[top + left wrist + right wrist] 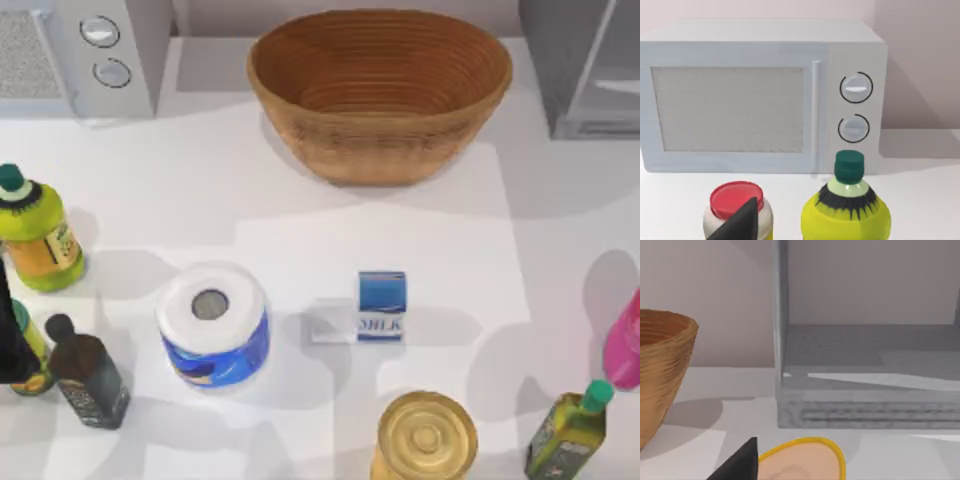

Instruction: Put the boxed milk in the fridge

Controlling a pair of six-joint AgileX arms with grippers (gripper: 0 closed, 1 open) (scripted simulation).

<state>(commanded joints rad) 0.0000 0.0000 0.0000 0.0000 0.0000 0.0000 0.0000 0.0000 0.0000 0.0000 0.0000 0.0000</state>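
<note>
**A:** Start with the arms — what are they doing?

**B:** Not much. The left gripper [740, 222] shows as a dark finger tip low in its wrist view, hanging over a red-lidded jar [736, 199] beside the green-capped yellow bottle [846, 212], facing the microwave [760, 95] with its two knobs. Open or closed, I cannot tell. The right gripper [737, 465] is the same story: one dark tip above a yellow-rimmed lid [800, 462], looking towards the fridge [870, 375].

**A:** And the milk?

**B:** The boxed milk [381, 305] stands untouched mid-table, just right of the paper roll [213, 325], in front of the wicker basket [380, 90]. Neither gripper is near it.

**A:** So nothing done?

**B:** I'd say the fridge at the back right looks open, its inside visible. Reaching, grasping, carrying and placing all remain.
</note>
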